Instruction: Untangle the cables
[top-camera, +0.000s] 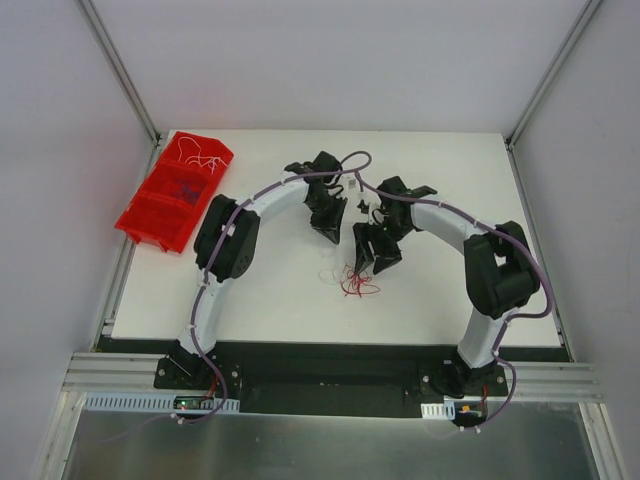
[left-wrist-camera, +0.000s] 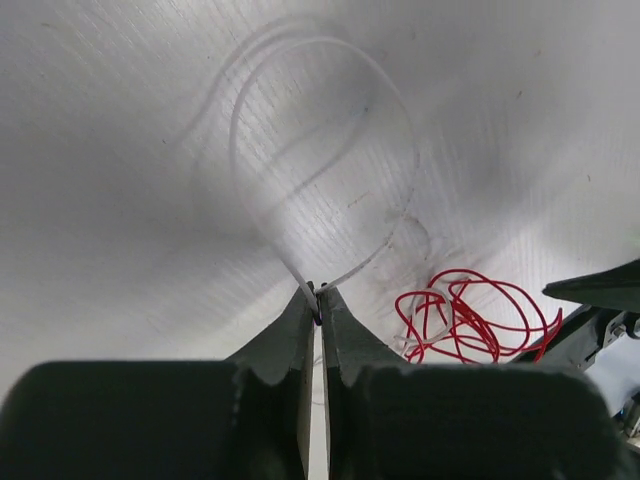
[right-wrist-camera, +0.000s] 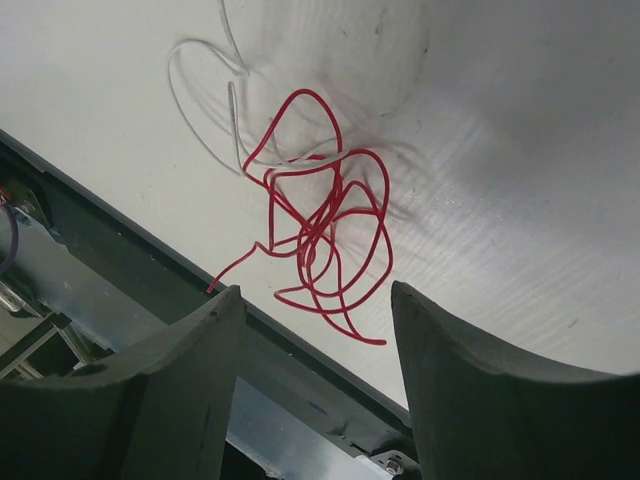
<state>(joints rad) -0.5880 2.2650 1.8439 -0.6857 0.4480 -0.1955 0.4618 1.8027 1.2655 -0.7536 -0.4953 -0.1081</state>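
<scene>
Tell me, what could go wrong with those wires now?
1. The left gripper pinches the hair-thin white wire only at its very tips, so the wire might slip out.
2. The white wire seems to cross the red tangle. The open right gripper holds nothing, so a pull may tighten the knot or drag the whole clump.
3. The red tangle lies close to the table edge and could slide off.

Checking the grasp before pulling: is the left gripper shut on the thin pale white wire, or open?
Shut: the left gripper pinches the thin pale white wire loop between touching fingertips.
</scene>
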